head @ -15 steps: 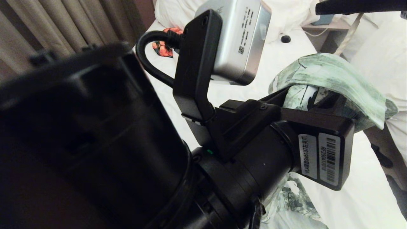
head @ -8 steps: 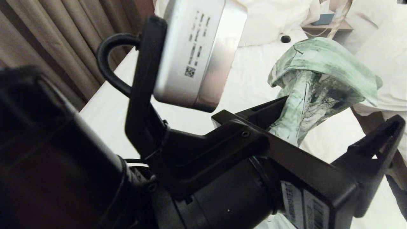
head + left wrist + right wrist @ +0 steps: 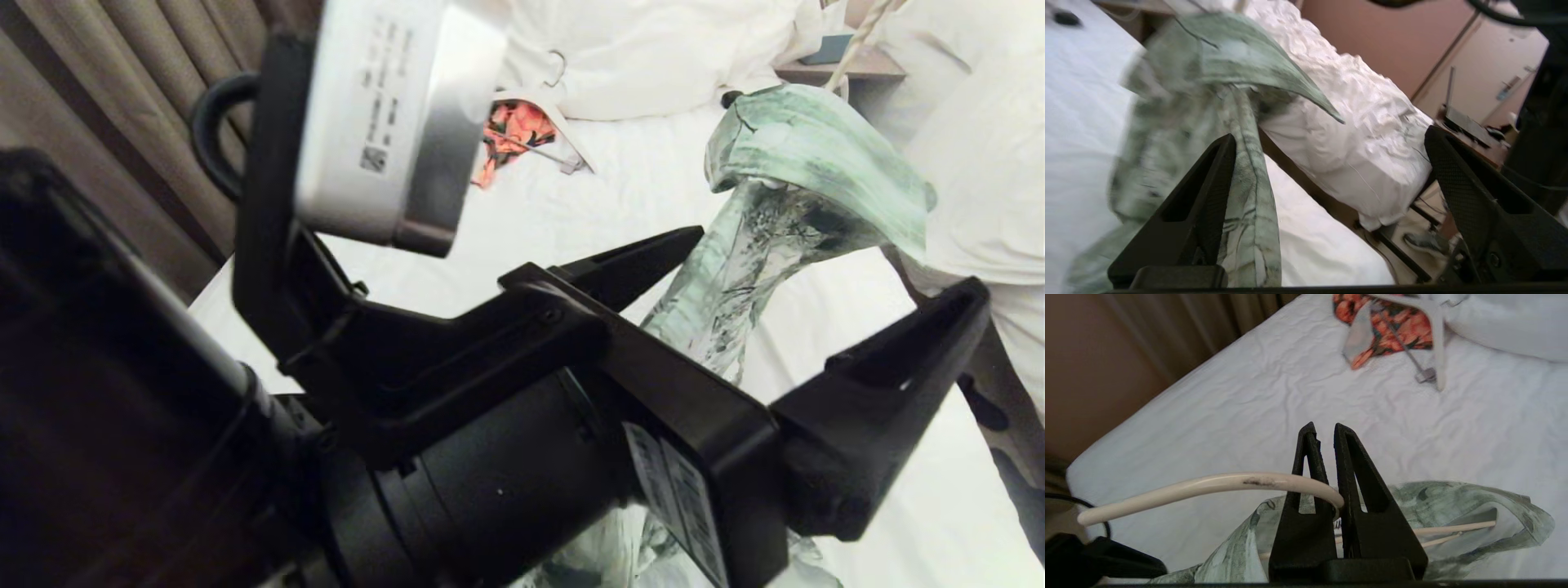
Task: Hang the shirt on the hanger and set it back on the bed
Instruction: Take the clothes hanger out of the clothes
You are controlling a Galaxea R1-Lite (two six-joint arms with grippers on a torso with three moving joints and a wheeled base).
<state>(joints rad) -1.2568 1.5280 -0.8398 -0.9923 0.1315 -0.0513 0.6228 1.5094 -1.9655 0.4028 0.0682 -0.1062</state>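
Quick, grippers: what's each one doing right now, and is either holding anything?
Left gripper: open, holding nothing; the shirt hangs against one finger.
Right gripper: closed on the hanger, with the shirt draped below it.

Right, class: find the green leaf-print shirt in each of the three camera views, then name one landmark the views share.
Head view: the shirt hangs draped at upper right, beyond the open left gripper.
Left wrist view: the shirt fills the left half, against one finger.
Right wrist view: the shirt is bunched along the bottom, behind the right gripper clamping the hanger.
Shared landmark: the bed with its white sheet.
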